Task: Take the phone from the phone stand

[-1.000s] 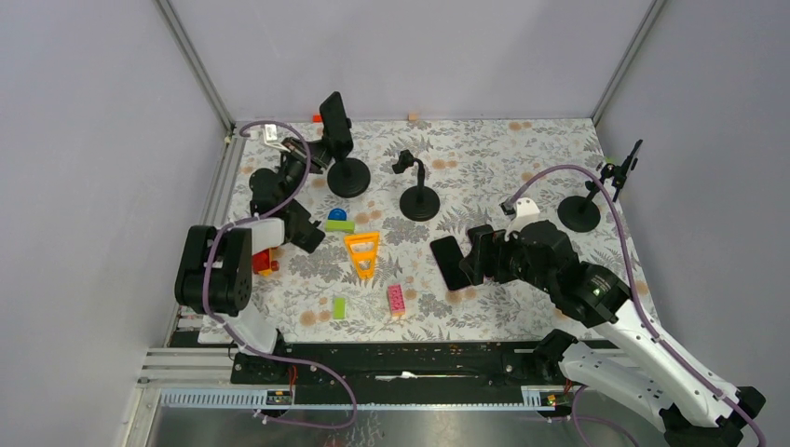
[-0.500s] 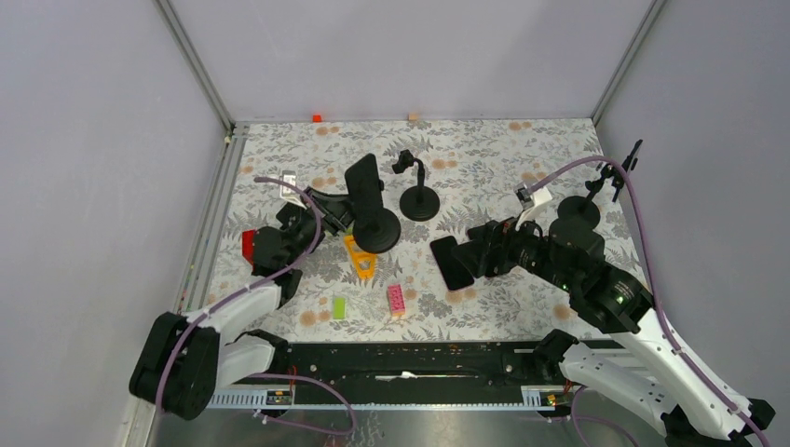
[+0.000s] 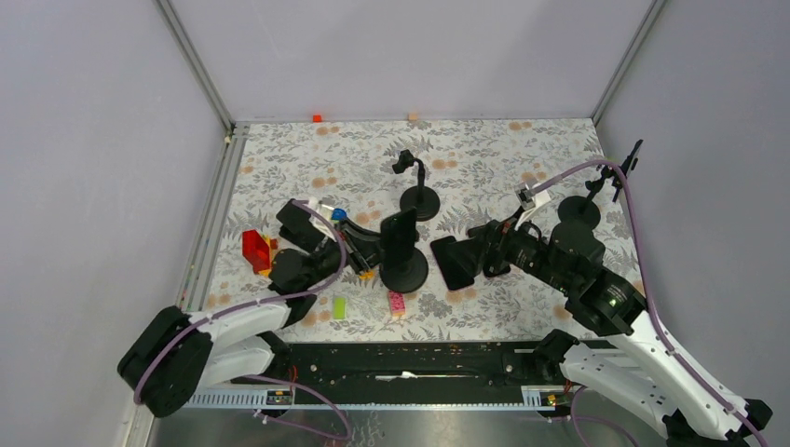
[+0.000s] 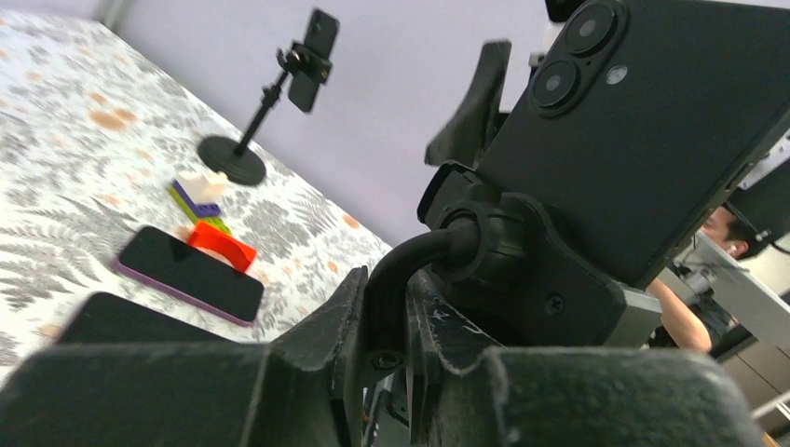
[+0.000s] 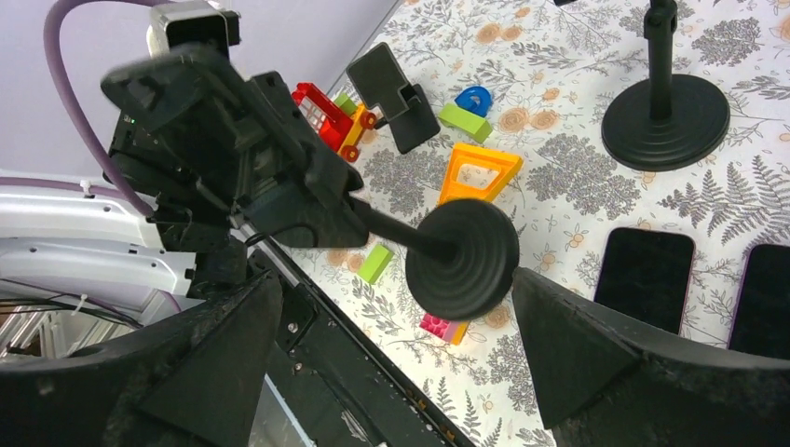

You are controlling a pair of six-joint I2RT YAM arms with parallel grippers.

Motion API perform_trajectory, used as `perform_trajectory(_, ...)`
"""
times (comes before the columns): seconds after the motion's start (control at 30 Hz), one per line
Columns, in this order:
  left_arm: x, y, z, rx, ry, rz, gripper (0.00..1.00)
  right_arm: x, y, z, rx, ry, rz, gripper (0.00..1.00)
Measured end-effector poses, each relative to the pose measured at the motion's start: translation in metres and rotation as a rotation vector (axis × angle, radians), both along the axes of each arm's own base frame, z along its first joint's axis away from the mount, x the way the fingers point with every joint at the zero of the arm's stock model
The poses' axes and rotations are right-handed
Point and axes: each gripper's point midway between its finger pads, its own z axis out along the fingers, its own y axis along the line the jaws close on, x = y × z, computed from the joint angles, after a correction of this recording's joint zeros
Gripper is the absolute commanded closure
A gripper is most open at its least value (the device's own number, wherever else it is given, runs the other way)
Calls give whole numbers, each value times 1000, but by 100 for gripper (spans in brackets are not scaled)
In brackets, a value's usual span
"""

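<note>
The black phone (image 4: 652,121) sits clamped in the head of a black phone stand (image 3: 405,268). My left gripper (image 4: 393,317) is shut on the stand's curved neck and holds the stand tilted at the front middle of the table (image 3: 401,244). In the right wrist view the stand's round base (image 5: 462,257) points toward my right gripper (image 5: 401,354), whose jaws stand wide open and empty. In the top view the right gripper (image 3: 473,257) hovers by a phone lying flat (image 3: 451,262).
Two phones lie flat on the mat (image 5: 645,277) (image 5: 760,300). An empty stand (image 3: 419,199) stands at the back middle, and another stand with a phone (image 3: 583,210) at the right. A red block (image 3: 256,250), green brick (image 3: 339,306), pink brick (image 3: 396,301) and orange triangle (image 5: 477,173) lie around.
My left arm has carried the stand with the phone from the back left to the front middle. The right gripper has stayed open near the flat phones.
</note>
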Motion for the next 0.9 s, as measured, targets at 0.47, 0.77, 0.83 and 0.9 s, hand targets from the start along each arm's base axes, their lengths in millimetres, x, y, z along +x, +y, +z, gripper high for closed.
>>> perform_trajectory(0.47,27,-71,-47,132,16,-25,100,-10,-23,-2,37,-68,-59,0)
perform_trajectory(0.77,51,-91,-66,172,32,-13,100,-6,-31,-10,14,-76,-100,0)
perform_trajectory(0.83,51,-90,-68,176,34,-10,100,-6,-31,-11,9,-77,-103,0)
perform_trajectory(0.9,50,-87,-72,180,35,2,100,-6,-32,-11,7,-76,-103,0)
